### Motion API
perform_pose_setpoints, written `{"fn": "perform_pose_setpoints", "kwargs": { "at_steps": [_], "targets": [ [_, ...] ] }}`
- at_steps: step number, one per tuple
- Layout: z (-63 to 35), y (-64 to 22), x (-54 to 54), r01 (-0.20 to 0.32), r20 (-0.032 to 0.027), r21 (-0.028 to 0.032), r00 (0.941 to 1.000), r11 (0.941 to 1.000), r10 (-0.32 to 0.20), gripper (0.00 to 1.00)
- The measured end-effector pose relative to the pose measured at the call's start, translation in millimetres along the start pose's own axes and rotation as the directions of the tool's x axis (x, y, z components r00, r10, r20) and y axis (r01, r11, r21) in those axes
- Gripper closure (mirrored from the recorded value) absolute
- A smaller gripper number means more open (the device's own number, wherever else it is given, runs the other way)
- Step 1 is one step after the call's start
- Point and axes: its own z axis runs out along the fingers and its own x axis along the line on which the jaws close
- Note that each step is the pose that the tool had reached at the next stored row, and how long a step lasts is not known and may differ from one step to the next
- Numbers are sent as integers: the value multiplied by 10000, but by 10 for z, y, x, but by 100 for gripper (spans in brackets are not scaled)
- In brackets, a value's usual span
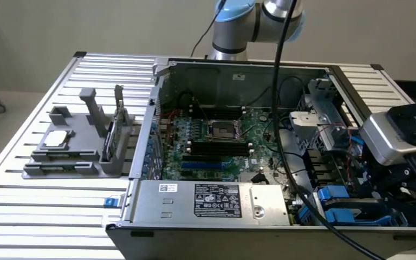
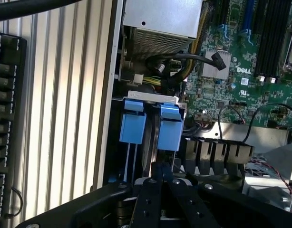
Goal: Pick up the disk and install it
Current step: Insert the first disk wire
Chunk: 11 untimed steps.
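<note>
The jaws are pressed together right at the blue-framed disk (image 2: pixel 170 130), which is stood on edge inside the computer case (image 1: pixel 244 76), just beside the power-supply box (image 2: pixel 160 16).

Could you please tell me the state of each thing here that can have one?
Computer case: side cover off, inside exposed.
Disk: on edge in the drive bay, next to another blue carrier.
Gripper: shut, right by the disk.
Chip: lying on the grey stand outside the case.
</note>
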Motion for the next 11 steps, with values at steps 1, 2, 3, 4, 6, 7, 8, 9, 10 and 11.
{"fn": "perform_pose_setpoints", "kwargs": {
  "at_steps": [1,2,3,4,6,7,8,9,10,11],
  "targets": [
    [18,-1,2,7,0,-1,10000,10000,-7,89],
    [36,-2,5,13,0,-2,10000,10000,-13,89],
    [54,-3,7,20,0,-2,10000,10000,-20,89],
    [73,-3,9,25,2,-3,10000,10000,-25,89],
    [107,-2,13,34,-2,-4,10000,10000,-34,89],
    [128,-2,15,37,4,-4,10000,10000,-37,89],
    [146,-1,17,38,3,-4,10000,10000,-38,89],
    [162,0,19,39,4,-5,10000,10000,-39,89],
    [172,0,21,39,6,-4,10000,10000,-39,89],
    [174,0,21,38,16,-3,10000,10000,-38,89]
  ]
}}
